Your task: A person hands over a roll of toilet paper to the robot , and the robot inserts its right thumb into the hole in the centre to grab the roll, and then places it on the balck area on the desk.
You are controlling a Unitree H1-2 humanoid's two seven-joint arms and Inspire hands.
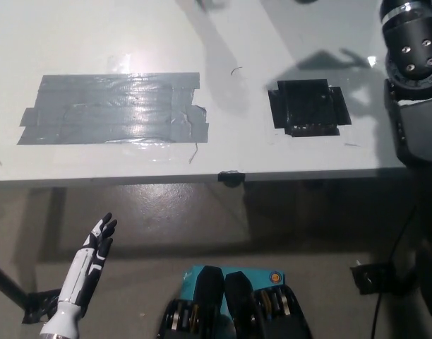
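Observation:
The black square patch (308,107) lies bare on the white desk (237,152), right of centre. Neither the toilet paper roll nor the person appears in the head view. Only the forearm of my black right arm (414,78) shows, rising along the right edge and out past the top of the picture; its hand is out of the frame. Soft shadows fall across the desk above the black patch. My white left hand (89,272) rests low at the lower left, below the desk's front edge, fingers apart and holding nothing.
A wide patch of grey tape strips (110,109) covers the left part of the desk. A small black clamp (231,176) sits on the desk's front edge. Below the edge is grey floor.

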